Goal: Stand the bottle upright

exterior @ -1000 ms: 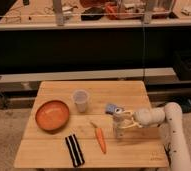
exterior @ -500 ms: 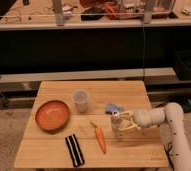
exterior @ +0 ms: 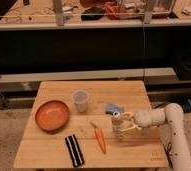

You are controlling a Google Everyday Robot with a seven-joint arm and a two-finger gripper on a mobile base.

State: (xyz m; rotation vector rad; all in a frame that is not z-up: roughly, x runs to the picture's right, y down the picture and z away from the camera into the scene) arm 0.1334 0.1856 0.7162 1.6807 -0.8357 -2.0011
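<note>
The bottle (exterior: 118,126) is small, clear and pale with a whitish cap. It stands upright on the wooden table (exterior: 134,95), right of centre. My gripper (exterior: 121,125) reaches in from the right on the white arm (exterior: 161,117), and its fingers sit on either side of the bottle, partly open and closing on its body. The bottle's base is at the table surface.
A translucent cup (exterior: 80,100) stands at the table's middle back. An orange bowl (exterior: 52,115) is at the left. A carrot (exterior: 100,139) lies just left of the bottle. A black striped item (exterior: 74,150) lies near the front edge. A small light-blue item (exterior: 113,108) lies behind the bottle.
The gripper and bottle have barely shifted. The bottle stays upright between the fingers at the same spot.
</note>
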